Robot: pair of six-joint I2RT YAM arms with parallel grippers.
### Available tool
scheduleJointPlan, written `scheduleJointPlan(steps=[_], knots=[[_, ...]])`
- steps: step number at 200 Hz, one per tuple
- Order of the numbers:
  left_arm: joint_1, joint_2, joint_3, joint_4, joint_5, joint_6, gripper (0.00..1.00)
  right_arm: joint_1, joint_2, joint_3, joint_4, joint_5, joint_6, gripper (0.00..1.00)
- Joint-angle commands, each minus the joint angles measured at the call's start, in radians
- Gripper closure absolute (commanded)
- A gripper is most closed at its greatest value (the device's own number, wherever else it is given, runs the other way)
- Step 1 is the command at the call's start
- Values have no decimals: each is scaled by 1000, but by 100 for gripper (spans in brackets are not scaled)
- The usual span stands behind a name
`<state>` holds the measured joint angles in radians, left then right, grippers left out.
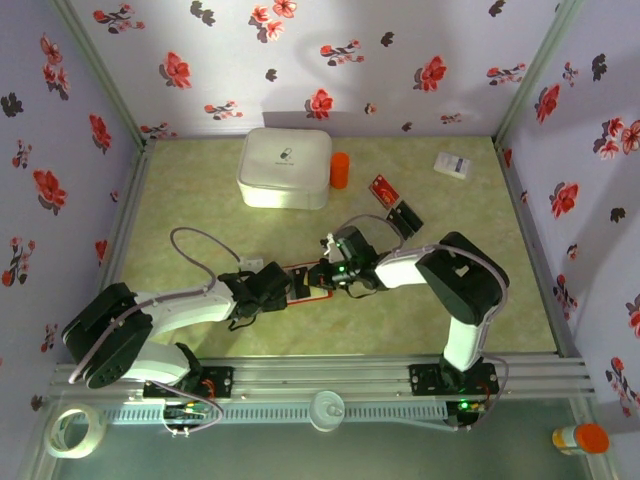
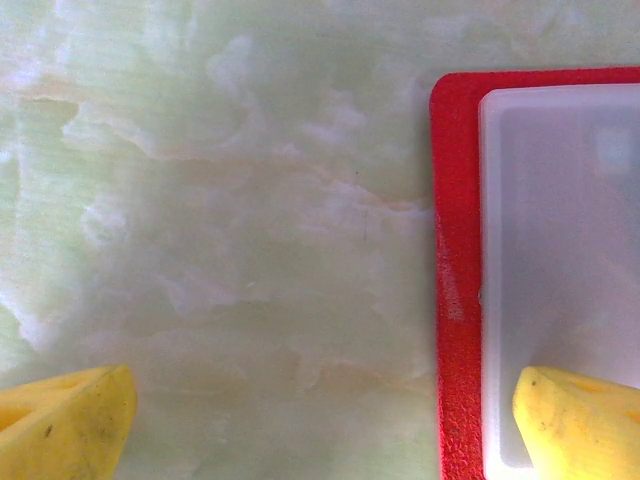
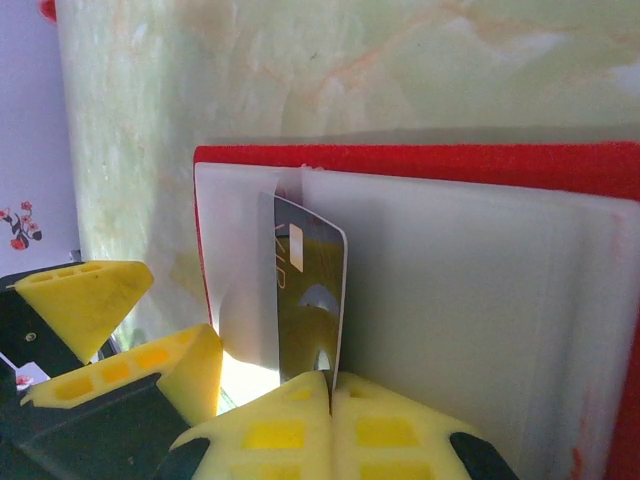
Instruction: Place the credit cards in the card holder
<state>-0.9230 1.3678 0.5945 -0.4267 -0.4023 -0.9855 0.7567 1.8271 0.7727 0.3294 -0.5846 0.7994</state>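
Note:
The red card holder (image 1: 306,284) lies open on the table between my two grippers, its pale inside (image 3: 450,300) facing up. My right gripper (image 3: 330,385) is shut on a dark grey credit card (image 3: 308,290) that stands on edge, its far end at a slot of the holder. My left gripper (image 2: 320,430) is open; one yellow finger (image 2: 578,425) sits over the holder's whitish inside by its red rim (image 2: 455,250), and the other finger (image 2: 62,425) is over bare table. A red card (image 1: 384,187) and a black card (image 1: 404,214) lie at the back right.
A big white rounded box (image 1: 285,167) and an orange cylinder (image 1: 340,170) stand at the back. A small white box (image 1: 455,165) lies at the back right. Flowered walls close in three sides. A tape roll (image 1: 75,430) lies below the front rail.

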Motion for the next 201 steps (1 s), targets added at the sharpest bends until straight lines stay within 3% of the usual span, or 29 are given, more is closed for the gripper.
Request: scheduleJointPlan(steps=[1, 26, 45, 80, 126, 201], knots=[[-8, 8, -36, -73, -4, 4, 2, 3, 30, 5, -166, -21, -56, 95], [-8, 8, -36, -71, -5, 3, 2, -9, -28, 24, -254, -14, -97, 74], [-8, 8, -37, -68, -4, 2, 2, -26, -94, 57, -367, 11, -156, 68], [-9, 8, -40, -64, -4, 1, 2, -40, -152, 134, -529, 66, -237, 73], [-10, -2, -49, -61, -4, -6, 2, -17, -102, 207, -552, 81, -239, 87], [-10, -1, -44, -61, -4, -2, 2, 35, 25, 285, -550, 133, -221, 92]])
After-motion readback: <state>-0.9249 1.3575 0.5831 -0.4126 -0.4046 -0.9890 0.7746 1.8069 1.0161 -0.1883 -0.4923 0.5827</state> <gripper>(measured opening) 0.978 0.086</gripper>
